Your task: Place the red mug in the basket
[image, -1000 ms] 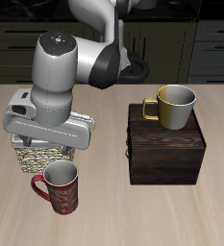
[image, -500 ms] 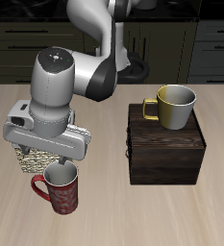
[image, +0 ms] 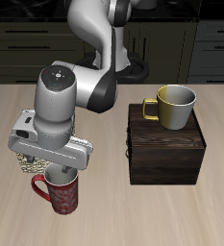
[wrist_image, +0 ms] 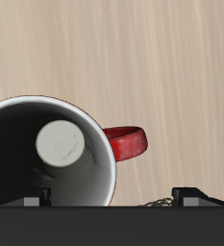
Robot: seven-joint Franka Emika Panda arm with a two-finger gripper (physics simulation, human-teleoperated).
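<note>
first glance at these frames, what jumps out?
The big grey arm dominates, its gripper hanging right over the red mug near the table's front edge, hiding most of the basket behind it. Next, the yellow mug perched on the dark wooden box.

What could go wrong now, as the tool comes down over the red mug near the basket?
1. In the wrist view the red mug sits off-centre under the tool, so a finger might land on the rim and tip it.
2. The basket stands right behind the mug, mostly hidden by the arm; the tool's body may bump it.
3. The mug's handle sticks out sideways and could catch on the basket's wall on the way in.
</note>
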